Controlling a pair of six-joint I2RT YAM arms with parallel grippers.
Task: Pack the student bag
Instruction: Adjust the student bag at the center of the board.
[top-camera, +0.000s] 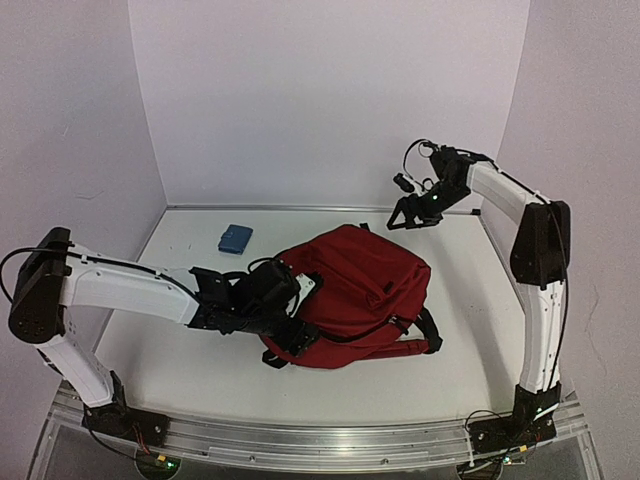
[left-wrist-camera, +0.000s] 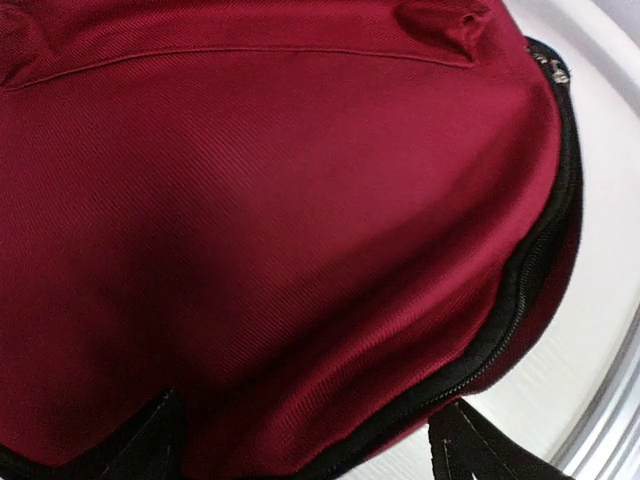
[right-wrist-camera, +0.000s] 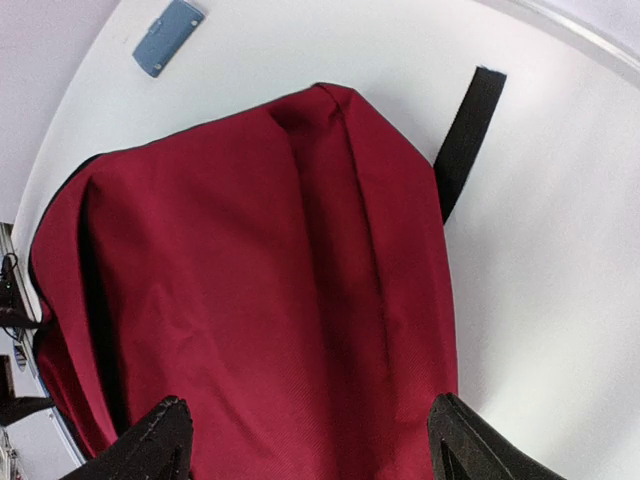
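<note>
We are looking at the student bag lying slumped in the middle of the desk, and we are judging it soft and floppy, likely to sag and fold when lifted. The left tool is sitting with fingers spread wide at the bag's near-left edge, gripping nothing, and the right tool is hanging open above its far side. We are favouring the black zip seam or a strap, since the smooth red panels may slip.

Robotics lab booth: white table, bare white walls, aluminium rail under 2 bolted-down arms.
</note>
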